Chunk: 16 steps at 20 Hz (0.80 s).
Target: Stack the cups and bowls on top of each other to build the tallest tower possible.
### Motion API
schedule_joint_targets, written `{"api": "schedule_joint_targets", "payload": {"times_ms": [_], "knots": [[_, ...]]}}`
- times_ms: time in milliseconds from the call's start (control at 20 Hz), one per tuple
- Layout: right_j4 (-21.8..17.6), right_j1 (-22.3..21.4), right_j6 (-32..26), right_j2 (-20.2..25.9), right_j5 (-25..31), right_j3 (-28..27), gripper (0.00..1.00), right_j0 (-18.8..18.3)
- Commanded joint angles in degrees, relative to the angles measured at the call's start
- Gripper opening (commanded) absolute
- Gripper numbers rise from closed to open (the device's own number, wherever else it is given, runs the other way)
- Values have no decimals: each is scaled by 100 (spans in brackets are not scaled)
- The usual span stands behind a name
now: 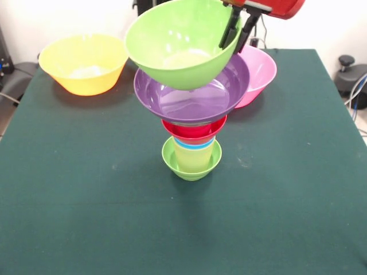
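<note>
The gripper (pixel 236 31), fingers clamped on the rim of the green bowl (pixel 178 43), holds it tilted just above the purple bowl (pixel 192 94) topping the tower (pixel 192 143).

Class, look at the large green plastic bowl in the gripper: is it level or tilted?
Tilted: large green plastic bowl, held at its rim by the gripper, opens toward the camera.

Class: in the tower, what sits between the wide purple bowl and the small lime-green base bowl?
Front view: a small red bowl, then blue and pale yellow cups, beneath the purple bowl and above the lime-green bowl.
</note>
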Motion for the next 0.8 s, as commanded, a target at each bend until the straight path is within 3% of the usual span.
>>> {"api": "schedule_joint_targets", "payload": {"times_ms": [50, 800], "knots": [[-156, 219, 173, -190, -396, 363, 0, 121], [-227, 260, 198, -358, -800, 456, 0, 184]]}}
